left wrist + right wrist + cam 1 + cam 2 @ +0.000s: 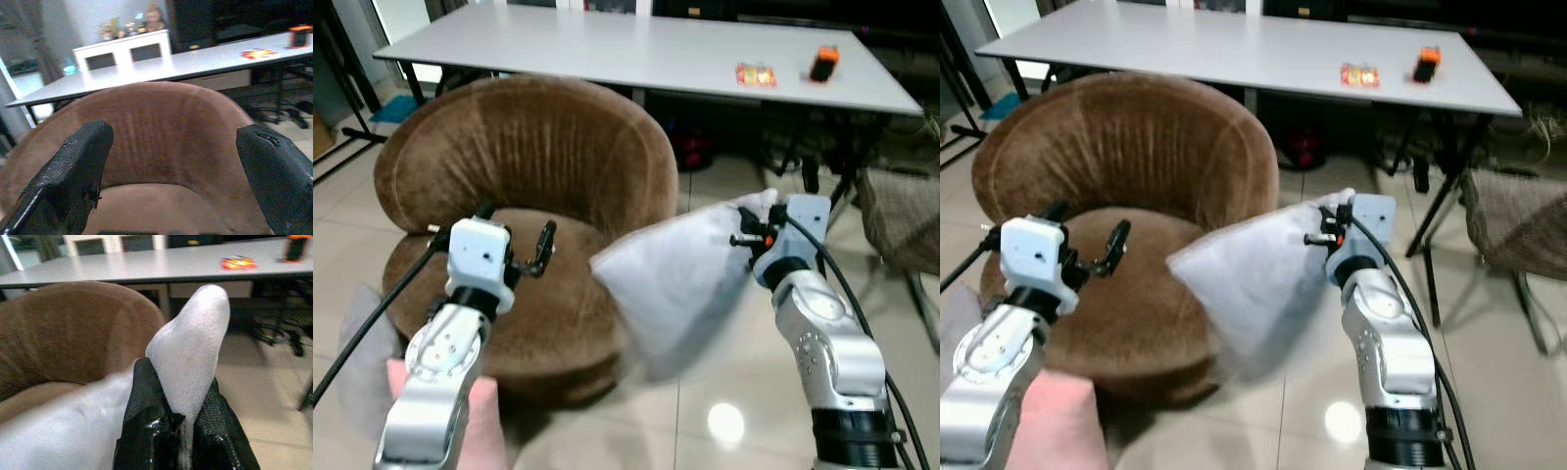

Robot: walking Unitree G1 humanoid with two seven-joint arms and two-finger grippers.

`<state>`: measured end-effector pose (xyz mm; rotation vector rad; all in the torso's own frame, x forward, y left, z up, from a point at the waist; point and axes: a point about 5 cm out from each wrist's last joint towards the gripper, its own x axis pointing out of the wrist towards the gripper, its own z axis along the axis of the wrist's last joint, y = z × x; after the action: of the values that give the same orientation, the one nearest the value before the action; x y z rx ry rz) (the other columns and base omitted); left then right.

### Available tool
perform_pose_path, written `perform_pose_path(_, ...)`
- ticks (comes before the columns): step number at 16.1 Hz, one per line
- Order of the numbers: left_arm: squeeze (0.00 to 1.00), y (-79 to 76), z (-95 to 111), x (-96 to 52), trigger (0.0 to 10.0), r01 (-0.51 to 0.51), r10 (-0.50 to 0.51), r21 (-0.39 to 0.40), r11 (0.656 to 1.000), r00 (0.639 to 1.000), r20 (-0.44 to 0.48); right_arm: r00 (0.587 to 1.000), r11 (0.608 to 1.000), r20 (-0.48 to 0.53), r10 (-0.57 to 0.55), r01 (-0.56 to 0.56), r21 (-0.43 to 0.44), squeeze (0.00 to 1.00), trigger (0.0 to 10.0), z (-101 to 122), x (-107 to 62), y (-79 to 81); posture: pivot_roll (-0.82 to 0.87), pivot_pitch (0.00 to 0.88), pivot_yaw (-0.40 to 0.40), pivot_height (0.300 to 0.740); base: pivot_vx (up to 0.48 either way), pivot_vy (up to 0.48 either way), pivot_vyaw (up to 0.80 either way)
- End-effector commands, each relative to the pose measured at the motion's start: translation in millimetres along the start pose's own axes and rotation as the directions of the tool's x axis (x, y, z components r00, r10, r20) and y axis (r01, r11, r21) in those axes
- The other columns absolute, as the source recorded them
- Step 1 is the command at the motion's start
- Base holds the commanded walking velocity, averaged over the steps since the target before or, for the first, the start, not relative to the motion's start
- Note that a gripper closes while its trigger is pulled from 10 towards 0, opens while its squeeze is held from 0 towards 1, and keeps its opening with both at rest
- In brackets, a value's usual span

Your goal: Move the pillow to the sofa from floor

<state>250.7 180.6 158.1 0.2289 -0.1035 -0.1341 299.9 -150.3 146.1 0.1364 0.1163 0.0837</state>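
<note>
- Landmark for these notes: the brown sofa (524,211), a round tub seat straight ahead of me.
- Nearest to me, on the floor on my side of the sofa at its left: something pink (480,421) and a grey soft shape (357,357). I cannot tell what either is; leaving them alone.
- Left end effector (524,257) hovers over the sofa's seat cushion, fingers (73,171) spread wide, holding nothing. Its wrist view looks at the backrest between the two pads.
- Right end effector (1322,230) sits just off the sofa's right side, pressed together on one corner of the white pillow (680,279).
- The pillow is off the floor, hanging from that pinched corner; its far end reaches toward the sofa's right rim, and the bulk hangs outside the seat, over the tiles.
- Step in hand, as I judge it: carry the pillow across the rim and set it on the cushion.
- To do it well: lift enough that the sagging end clears the rim, swing toward the sofa's centre, let go only once most of it rests on the cushion.
- A single-corner grip may slip; move slowly. Pull the left arm aside first so the pillow doesn't drape over it.
- Beyond the sofa: a white surface (636,49) carrying an orange item (823,64) and a small packet (755,74). Not involved.
</note>
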Motion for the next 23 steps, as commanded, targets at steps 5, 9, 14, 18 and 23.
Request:
perform_pose_path(5, 0.0, 6.3, 0.7, -3.4, 10.0, -0.014, 0.014, 0.027, 1.0, 1.0, 0.0, 0.992, 0.996, 0.084, 0.093, -0.094, 0.01, 0.0, 10.0, 16.1, 2.8, 17.8, -0.06, 0.0, -0.019, 0.74, 0.383, 0.0, 0.0)
perform_pose_path(9, 0.0, 5.5, 3.1, -4.5, 10.0, -0.006, 0.006, 0.037, 0.999, 1.0, 0.007, 0.949, 0.959, 0.147, 0.278, -0.283, 0.013, 0.0, 10.0, 35.9, 1.4, 34.6, -0.05, 0.0, -0.019, 0.74, 0.384, 0.0, 0.8)
perform_pose_path(14, 0.0, 1.5, 6.2, -3.1, 10.0, 0.012, -0.013, 0.046, 0.999, 1.0, 0.019, 0.881, 0.914, 0.29, 0.372, -0.402, 0.047, 0.0, 10.0, 75.1, 0.9, 41.2, -0.05, 0.0, -0.019, 0.74, 0.374, 0.0, 0.48)
perform_pose_path(18, 0.0, 0.4, 6.7, -2.1, 10.0, 0.012, -0.013, 0.068, 0.998, 1.0, 0.017, 0.852, 0.889, 0.292, 0.435, -0.459, 0.014, 0.0, 10.0, 78.2, 2.1, 48.3, -0.04, 0.0, -0.018, 0.74, 0.247, 0.0, 0.0)
perform_pose_path(23, 0.0, -1.1, 6.2, -2.8, 10.0, 0.015, -0.016, 0.08, 0.997, 1.0, 0.012, 0.803, 0.836, 0.28, 0.525, -0.549, 0.006, 0.0, 10.0, 78.4, 6.8, 65.1, -0.03, 0.0, -0.022, 0.74, 0.0, 0.0, 0.0)
